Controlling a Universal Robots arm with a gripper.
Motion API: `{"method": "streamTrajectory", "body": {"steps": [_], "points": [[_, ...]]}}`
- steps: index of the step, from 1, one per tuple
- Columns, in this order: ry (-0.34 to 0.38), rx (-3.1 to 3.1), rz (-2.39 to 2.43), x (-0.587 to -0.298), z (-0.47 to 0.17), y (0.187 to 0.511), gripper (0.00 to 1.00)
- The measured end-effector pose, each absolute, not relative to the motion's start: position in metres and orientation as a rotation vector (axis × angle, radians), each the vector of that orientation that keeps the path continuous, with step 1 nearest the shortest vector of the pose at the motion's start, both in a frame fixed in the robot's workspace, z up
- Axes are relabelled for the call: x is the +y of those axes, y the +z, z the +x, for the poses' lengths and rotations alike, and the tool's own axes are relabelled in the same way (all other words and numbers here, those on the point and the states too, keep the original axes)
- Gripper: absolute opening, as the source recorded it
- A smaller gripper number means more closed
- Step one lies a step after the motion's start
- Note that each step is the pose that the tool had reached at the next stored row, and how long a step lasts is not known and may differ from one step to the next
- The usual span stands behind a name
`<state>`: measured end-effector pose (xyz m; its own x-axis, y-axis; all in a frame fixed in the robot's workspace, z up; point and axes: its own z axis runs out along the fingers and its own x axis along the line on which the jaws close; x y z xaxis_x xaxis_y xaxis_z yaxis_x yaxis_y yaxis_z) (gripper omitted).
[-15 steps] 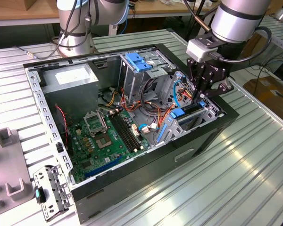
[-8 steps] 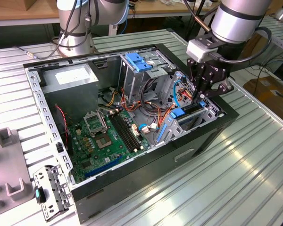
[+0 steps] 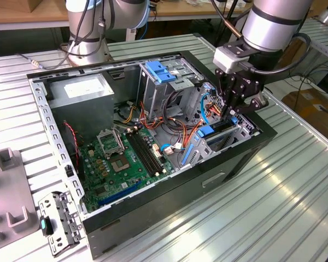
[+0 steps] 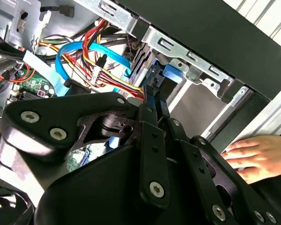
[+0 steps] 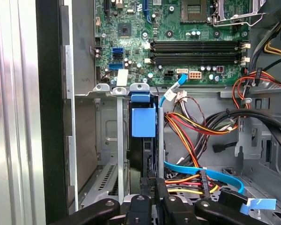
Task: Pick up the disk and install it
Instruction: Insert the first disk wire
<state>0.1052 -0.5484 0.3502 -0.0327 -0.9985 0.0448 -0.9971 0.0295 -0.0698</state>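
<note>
Disk (image 5: 144, 123) is standing on edge in the drive bay slot, blue rail end facing me, dark body below it running down to the fingertips.

Exterior view: I see the gripper (image 3: 233, 111) down inside the open PC case (image 3: 153, 207), at the drive cage (image 3: 229, 134) near the case's front corner. Blue rail of the disk (image 3: 208, 131) sits just beside the fingers, on the motherboard (image 3: 123, 158) side. Grey power supply (image 3: 79, 93) is well apart, at the far corner. Can't read finger state from here.

First wrist view: fingers (image 5: 148, 187) are drawn close together on the thin edge of the disk, which runs straight out from between them. Looks like they're clamped on it. Metal bay walls (image 5: 120, 140) flank the disk on both sides. Cable bundle (image 5: 196, 126) lies beside the fingers, blue flat cable (image 5: 201, 169) close to them.

Second wrist view: fingers (image 4: 150, 101) are nearly together, tips at the blue rail (image 4: 171, 75). A person's hand (image 4: 260, 157) rests on the table beside the case, apart from the fingers.
</note>
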Motion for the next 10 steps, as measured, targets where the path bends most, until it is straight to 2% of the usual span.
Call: {"method": "streamTrajectory", "body": {"steps": [10], "points": [[-0.12,2.233,-2.189,-0.547,0.1103,0.3464,0.16]]}}
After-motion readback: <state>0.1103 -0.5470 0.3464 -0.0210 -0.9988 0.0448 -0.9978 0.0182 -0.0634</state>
